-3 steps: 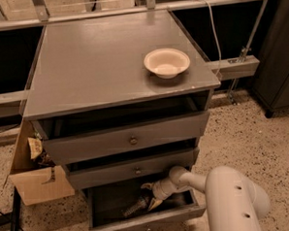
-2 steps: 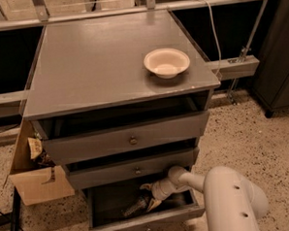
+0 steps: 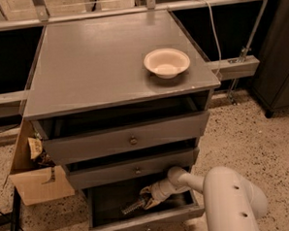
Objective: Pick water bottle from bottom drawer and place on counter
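In the bottom drawer [image 3: 140, 227] the water bottle [image 3: 132, 206] touches the hand [image 3: 148, 201], grip unclear.

Arm [image 3: 231, 195]: white, thick rounded link at the lower right of the view, its thinner end reaching leftward.
Pincer [image 3: 145, 203]: low inside the open bottom drawer [image 3: 140, 227], pointing left and slightly down.

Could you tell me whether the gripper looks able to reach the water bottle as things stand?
Probably yes: the bottom drawer stands open, the gripper is down inside it right at the water bottle, and nothing visible lies between them.
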Controlling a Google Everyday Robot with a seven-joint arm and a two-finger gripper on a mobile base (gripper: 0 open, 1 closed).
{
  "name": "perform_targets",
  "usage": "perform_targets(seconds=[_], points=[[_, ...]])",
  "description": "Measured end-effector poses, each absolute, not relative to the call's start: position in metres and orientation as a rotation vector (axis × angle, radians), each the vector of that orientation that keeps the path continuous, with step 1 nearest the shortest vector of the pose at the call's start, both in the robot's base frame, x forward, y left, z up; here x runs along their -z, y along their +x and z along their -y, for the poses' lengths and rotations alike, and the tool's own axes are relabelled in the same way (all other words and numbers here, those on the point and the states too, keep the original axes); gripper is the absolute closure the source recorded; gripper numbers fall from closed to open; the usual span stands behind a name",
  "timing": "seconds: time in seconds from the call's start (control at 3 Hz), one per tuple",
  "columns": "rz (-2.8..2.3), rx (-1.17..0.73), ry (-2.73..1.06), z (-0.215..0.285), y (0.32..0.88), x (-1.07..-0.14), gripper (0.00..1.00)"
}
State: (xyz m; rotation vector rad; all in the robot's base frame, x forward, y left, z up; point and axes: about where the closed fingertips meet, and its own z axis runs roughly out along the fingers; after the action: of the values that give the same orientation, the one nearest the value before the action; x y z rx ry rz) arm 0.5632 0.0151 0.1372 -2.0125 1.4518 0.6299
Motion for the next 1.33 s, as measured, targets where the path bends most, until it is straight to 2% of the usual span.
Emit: perform_targets(seconds=[0.67, 1.33], points=[[-1.452, -0.630, -2.013, -0.0151, 0.5631, -0.1371, 1.00], [-1.467, -0.604, -1.997, -0.0145, 0.5610, -0.1464, 1.00]])
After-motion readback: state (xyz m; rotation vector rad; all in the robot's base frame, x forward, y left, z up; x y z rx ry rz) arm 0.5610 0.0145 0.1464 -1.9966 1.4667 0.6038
